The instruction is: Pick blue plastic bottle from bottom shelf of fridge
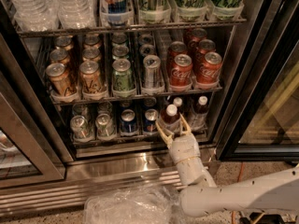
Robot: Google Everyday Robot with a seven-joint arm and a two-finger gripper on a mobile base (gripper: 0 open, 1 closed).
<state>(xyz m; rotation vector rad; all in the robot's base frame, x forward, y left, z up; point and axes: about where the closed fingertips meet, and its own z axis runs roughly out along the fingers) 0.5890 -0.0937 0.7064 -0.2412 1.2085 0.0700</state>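
Observation:
The fridge (117, 164) stands open in the camera view. On its bottom shelf (117, 140), at the right end, stands the blue plastic bottle (199, 112), with a white cap and a pale label. Just left of it stands a similar white-capped bottle with a reddish label (170, 117), and a third cap (178, 101) shows behind. My gripper (173, 127) reaches in from below, open. Its tan fingers (162, 133) stand on either side of the reddish-label bottle's lower part. The blue bottle is to the gripper's right, apart from it.
Short blue cans (127, 120) and silver cans (79, 126) fill the shelf's left lanes. Red cola cans (180, 69) sit on the rack above. The right glass door (261, 101) stands open; the left door frame (23, 157) is close. Crumpled clear plastic (131, 206) lies on the floor.

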